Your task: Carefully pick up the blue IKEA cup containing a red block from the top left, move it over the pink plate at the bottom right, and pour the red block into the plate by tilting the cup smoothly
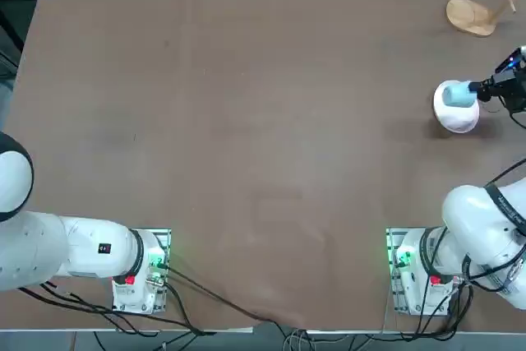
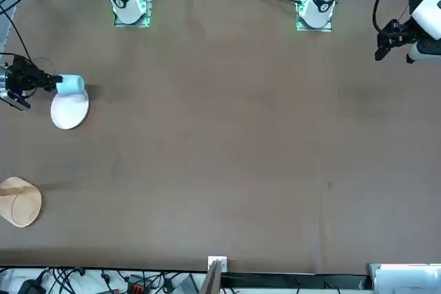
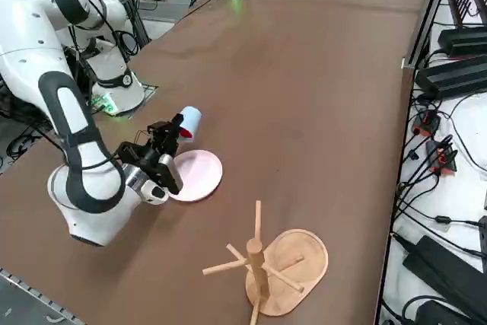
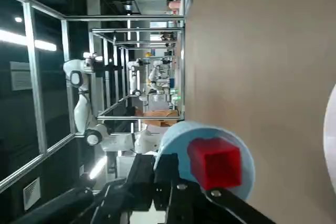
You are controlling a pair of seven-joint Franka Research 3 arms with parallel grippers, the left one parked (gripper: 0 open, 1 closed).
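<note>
Presently, right gripper (image 1: 475,90): clenched on blue cup (image 1: 459,94)
Blue cup: tilted, above pink plate (image 1: 459,121)
Red block (image 4: 215,163): inside cup

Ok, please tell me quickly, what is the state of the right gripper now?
Right gripper: closed on the blue cup, which is tipped above the plate; red block inside the cup.

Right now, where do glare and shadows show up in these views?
Right wrist view: ceiling lights glare as white streaks beyond the table, and the red block has shaded and brighter faces inside the blue cup. Top view: soft shadow beside the plate. Right side view: a broad, faint shadow under the right arm.
</note>
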